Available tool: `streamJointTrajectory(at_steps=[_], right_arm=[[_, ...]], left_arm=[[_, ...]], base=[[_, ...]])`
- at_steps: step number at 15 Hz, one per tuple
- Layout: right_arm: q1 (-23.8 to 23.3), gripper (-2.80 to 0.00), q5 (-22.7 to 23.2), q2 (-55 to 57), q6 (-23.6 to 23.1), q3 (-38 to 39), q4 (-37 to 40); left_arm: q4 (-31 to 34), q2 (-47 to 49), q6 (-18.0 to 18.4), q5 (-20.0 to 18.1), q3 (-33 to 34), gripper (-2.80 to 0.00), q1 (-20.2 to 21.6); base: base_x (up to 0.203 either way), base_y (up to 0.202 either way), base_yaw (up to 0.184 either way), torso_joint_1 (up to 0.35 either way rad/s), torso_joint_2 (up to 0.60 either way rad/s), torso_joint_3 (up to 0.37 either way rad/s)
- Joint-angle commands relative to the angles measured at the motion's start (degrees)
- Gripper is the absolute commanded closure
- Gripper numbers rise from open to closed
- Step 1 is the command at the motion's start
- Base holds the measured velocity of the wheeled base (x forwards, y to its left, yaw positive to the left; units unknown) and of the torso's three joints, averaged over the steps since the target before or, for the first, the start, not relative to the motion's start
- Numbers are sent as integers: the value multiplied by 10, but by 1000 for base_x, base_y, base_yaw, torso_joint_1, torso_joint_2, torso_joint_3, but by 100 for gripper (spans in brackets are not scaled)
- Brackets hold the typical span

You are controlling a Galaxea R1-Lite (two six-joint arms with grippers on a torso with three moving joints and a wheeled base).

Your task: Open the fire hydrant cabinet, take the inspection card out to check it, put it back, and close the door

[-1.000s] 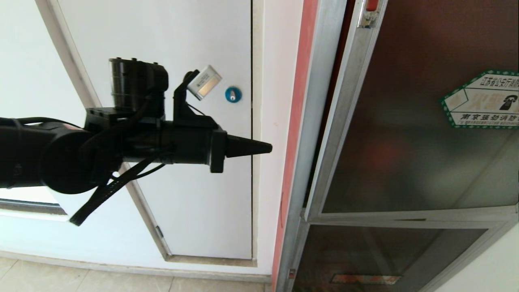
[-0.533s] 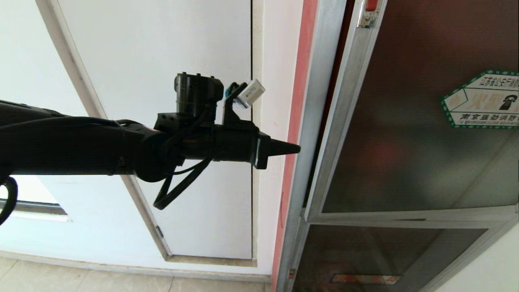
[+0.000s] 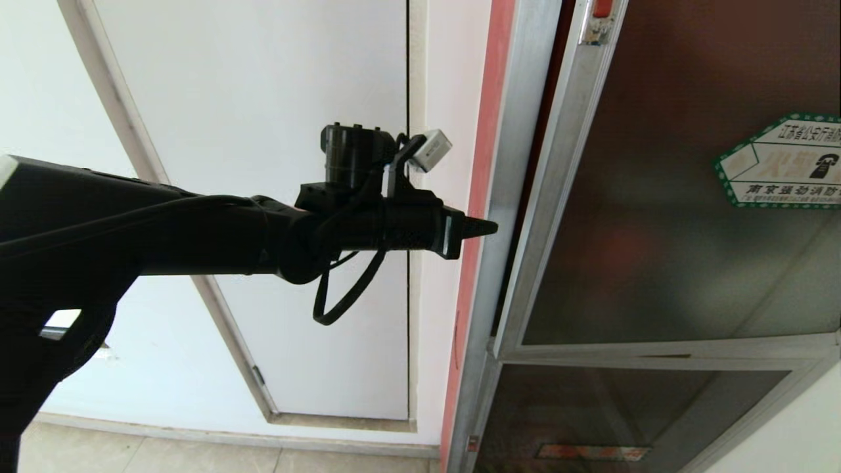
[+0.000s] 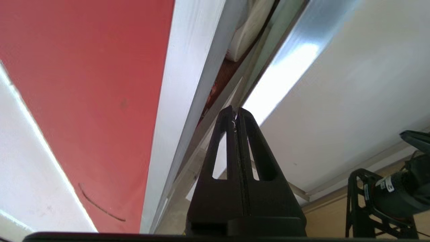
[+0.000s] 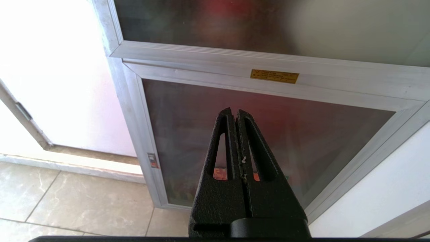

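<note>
The fire hydrant cabinet [image 3: 519, 131] has a silver frame at the right of the wall. Its door [image 3: 657, 197], dark tinted glass with a green-edged hexagonal sticker [image 3: 782, 161], stands slightly ajar, leaving a dark red gap along its left edge. My left gripper [image 3: 489, 228] reaches level from the left, shut and empty, its tip at the cabinet's silver frame. In the left wrist view the left gripper [image 4: 236, 112] points into the slit between frame and door edge, where a white rolled hose [image 4: 248, 30] shows. My right gripper [image 5: 235, 114] is shut, parked low. The inspection card is hidden.
A plain white panel [image 3: 263, 98] fills the wall left of the cabinet, with a red strip [image 3: 483, 131] between them. A smaller dark glass panel [image 3: 624, 414] sits under the door, facing the right gripper. Tiled floor [image 3: 131, 453] lies below.
The left arm has stretched to the right. Its shut tip has gone from over the white panel to the cabinet's silver frame. The door and the right arm have not moved.
</note>
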Motion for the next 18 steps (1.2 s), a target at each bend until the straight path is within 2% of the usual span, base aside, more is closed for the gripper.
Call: streamJointTrajectory(at_steps=[1,5,10,18], right_arm=[[0,0,1,1,-1,0,0],[0,0,1,1,-1,0,0],[0,0,0,1,-1,0,0],[0,0,0,1,-1,0,0]], left_arm=[[-1,17,-1,5,-14,0,-7],[-2,33,0,35,-29,0,-30],[-44,58,1,110,-45,0,-50],[-48,57,14,112,-41,0,-71]], base=[[0,0,0,0,0,0],[0,0,0,0,0,0],[0,0,0,0,0,0],[0,0,0,0,0,0]])
